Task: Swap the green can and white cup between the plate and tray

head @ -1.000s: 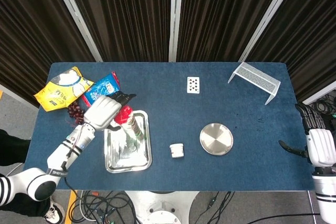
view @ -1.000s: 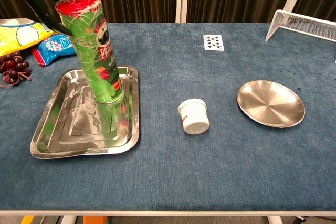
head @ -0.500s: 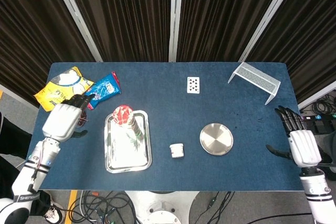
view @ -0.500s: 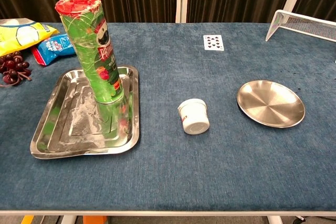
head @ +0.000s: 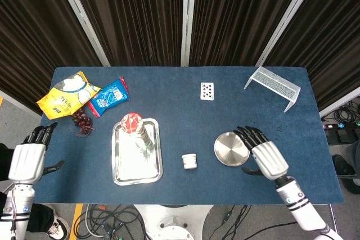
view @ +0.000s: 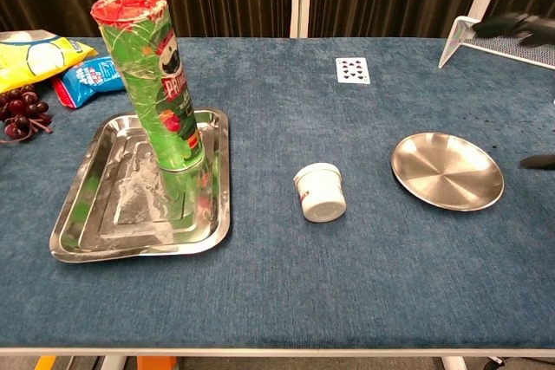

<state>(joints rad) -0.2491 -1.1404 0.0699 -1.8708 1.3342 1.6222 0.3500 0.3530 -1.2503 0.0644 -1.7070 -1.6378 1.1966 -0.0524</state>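
The tall green can [head: 136, 132] [view: 153, 84] with a red lid stands upright in the steel tray [head: 121, 170] [view: 95, 231] on the left. The white cup [head: 189, 161] [view: 320, 192] lies on the blue cloth between the tray and the round steel plate [head: 228, 149] [view: 447, 170], which holds nothing. My right hand [head: 262, 154] hovers open just right of the plate, fingers spread; only its dark fingertips [view: 507, 25] show at the chest view's right edge. My left hand [head: 31, 158] is open, off the table's left edge, far from the can.
A yellow snack bag [head: 64, 94], a blue packet [head: 109, 95] and dark grapes [head: 81, 121] lie at the back left. A playing card [head: 207, 90] sits at mid back and a white wire rack [head: 274, 85] at the back right.
My left hand has let go of the can and drawn back off the table's left edge. My right hand has come in from the right edge to beside the plate.
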